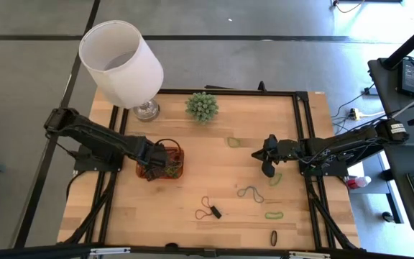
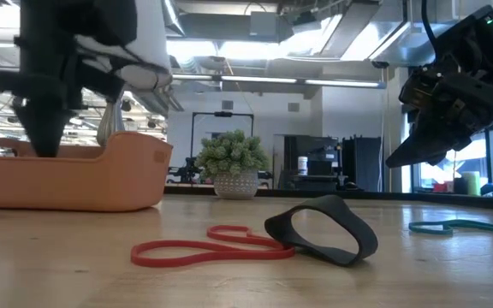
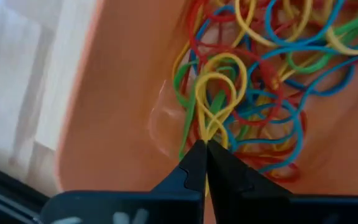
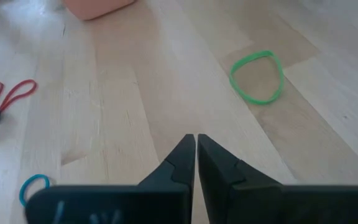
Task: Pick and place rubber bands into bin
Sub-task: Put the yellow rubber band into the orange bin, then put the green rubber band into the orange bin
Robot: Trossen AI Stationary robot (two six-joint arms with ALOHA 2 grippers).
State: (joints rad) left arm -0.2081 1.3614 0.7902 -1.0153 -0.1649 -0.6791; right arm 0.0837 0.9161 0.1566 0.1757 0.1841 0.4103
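Note:
The orange bin (image 1: 178,152) sits left of the table's middle, with several coloured rubber bands (image 3: 272,93) piled inside. My left gripper (image 3: 204,144) reaches into the bin (image 3: 123,93) from above and is shut on a yellow band. My right gripper (image 4: 196,137) is shut and hangs above bare wood right of centre (image 1: 266,160). A green band (image 4: 257,78) lies flat ahead of it. More loose bands lie flat on the table: green (image 1: 275,178), blue-grey (image 1: 250,192), red (image 2: 204,248), black (image 2: 323,231), and green (image 1: 274,214). My left gripper pinches one end of a yellow rubber band (image 3: 209,124) between its two fingertips, coming from above into the bin. The rest of the yellow loop (image 3: 219,78) lies on the pile of other bands inside the bin.
A white lampshade (image 1: 121,63) on a glass base stands at the far left corner. The spiky green ball plant (image 1: 202,106) stands at the far edge. A black band (image 1: 273,237) lies near the near edge. Open wood lies between the bin and my right gripper.

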